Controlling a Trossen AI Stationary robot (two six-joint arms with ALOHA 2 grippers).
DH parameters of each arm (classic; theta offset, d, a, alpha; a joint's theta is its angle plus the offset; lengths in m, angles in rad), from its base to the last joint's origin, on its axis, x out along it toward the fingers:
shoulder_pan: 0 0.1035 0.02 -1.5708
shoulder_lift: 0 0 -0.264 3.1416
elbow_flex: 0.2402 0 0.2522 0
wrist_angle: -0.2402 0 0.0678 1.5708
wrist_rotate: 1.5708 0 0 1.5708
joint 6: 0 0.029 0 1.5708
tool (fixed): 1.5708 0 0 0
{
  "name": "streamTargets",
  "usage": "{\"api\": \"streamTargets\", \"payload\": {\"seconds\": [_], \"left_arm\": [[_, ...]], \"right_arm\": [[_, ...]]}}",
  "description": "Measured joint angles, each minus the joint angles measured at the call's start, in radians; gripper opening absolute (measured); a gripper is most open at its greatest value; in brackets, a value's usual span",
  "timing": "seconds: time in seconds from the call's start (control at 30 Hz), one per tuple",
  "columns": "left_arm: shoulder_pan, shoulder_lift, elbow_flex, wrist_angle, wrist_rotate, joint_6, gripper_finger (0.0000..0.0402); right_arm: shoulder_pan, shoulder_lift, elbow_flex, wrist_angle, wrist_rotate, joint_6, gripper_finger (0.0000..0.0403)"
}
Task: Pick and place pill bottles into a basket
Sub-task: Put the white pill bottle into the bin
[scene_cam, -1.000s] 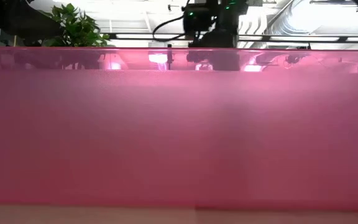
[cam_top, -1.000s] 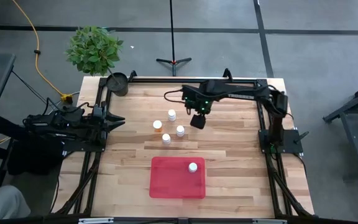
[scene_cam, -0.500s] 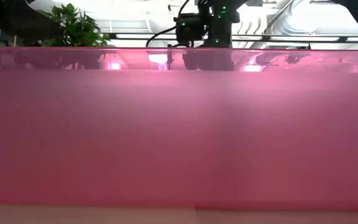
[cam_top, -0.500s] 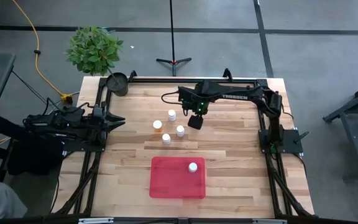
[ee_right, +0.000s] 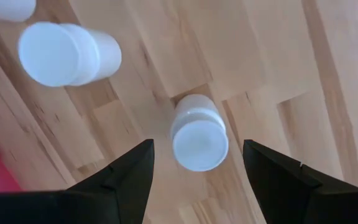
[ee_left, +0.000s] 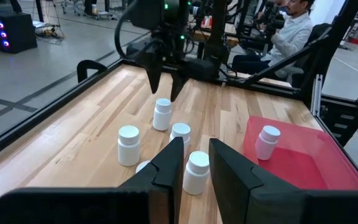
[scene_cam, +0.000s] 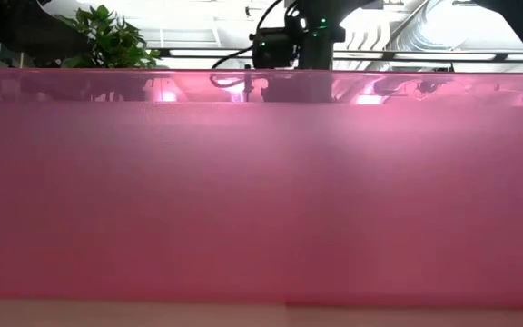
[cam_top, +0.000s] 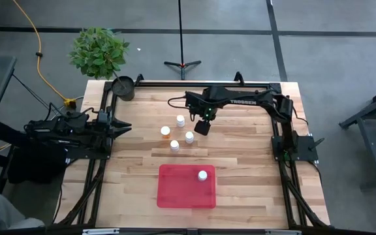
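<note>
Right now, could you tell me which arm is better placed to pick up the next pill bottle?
The right. Its open right gripper hangs just above a loose pill bottle, fingers either side. The left gripper waits at the table's left edge, away from the bottles.

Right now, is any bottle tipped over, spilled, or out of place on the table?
Nothing stands out. Four bottles stand upright in a cluster on the wood, one bottle stands upright in the red tray, and the open right gripper hangs over the cluster. The left gripper waits at the table's edge.
</note>
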Motion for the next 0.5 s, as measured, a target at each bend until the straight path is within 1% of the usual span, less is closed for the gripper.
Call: {"api": "streamTargets", "payload": {"seconds": [0.27,0.5], "left_arm": [[0.000,0.000,0.000,0.000,0.000,0.000,0.0111],[0.000,0.000,0.000,0.000,0.000,0.000,0.0111]], "right_arm": [[-0.001,0.012,0.000,0.005,0.009,0.003,0.0241],[-0.012,0.021,0.000,-0.009,0.007,0.023,0.0267]]}}
